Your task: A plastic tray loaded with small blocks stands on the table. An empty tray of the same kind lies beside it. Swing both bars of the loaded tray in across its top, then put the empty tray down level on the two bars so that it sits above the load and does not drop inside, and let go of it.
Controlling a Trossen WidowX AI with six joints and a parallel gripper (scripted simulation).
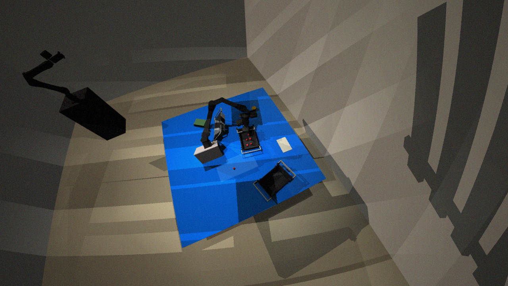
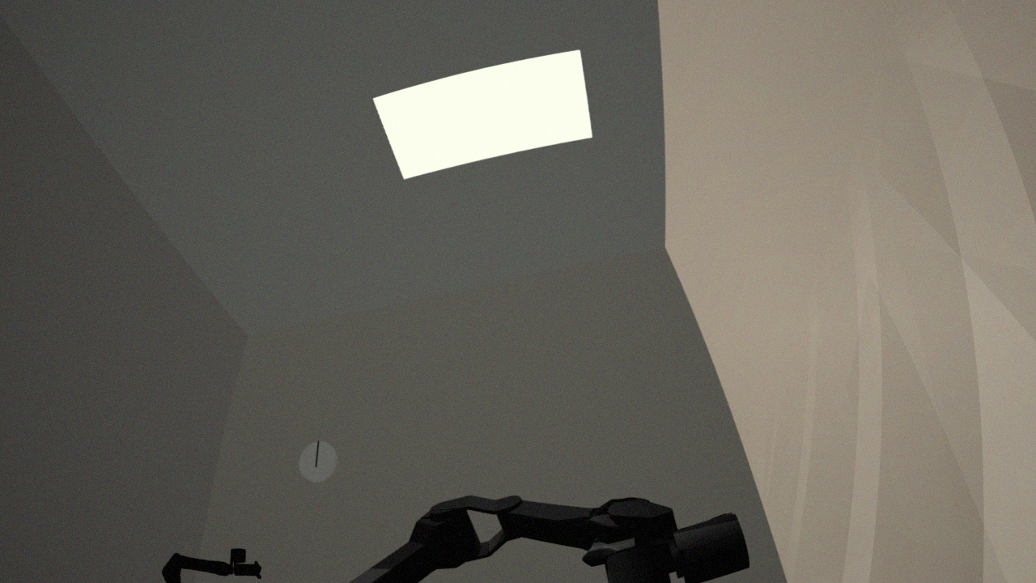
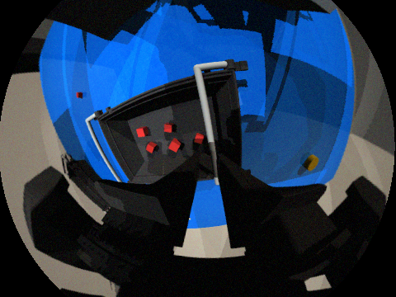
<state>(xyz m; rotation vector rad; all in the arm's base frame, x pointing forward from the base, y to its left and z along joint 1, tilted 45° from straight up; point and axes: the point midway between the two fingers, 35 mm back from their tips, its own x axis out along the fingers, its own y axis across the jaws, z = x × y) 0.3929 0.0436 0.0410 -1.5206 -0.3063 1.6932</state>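
The loaded tray (image 1: pixel 255 137) (image 3: pixel 165 91) is black and holds several red blocks (image 3: pixel 174 145) (image 1: pixel 250 138). Its near bar (image 1: pixel 251 151) (image 3: pixel 98 147) is swung out past one end. Its far bar (image 3: pixel 205 107) stands up and leans inward over the other end. My gripper (image 1: pixel 246 128) (image 3: pixel 208 157) is at this far bar with its fingers narrowly apart. The bar passes at the fingertips, and I see no clamping. One empty tray (image 1: pixel 275 180) lies at the front right with its bars out. Another tray (image 1: pixel 219 124) stands on its side beside my arm.
A loose red block (image 1: pixel 233 168) (image 3: pixel 79 95) lies toward the front. A green block (image 1: pixel 199 122) is at the back left, a yellow piece (image 1: pixel 254 107) (image 3: pixel 311 162) at the back, and a cream card (image 1: pixel 284 144) at right. A second arm (image 1: pixel 42 83) stands on a black pedestal.
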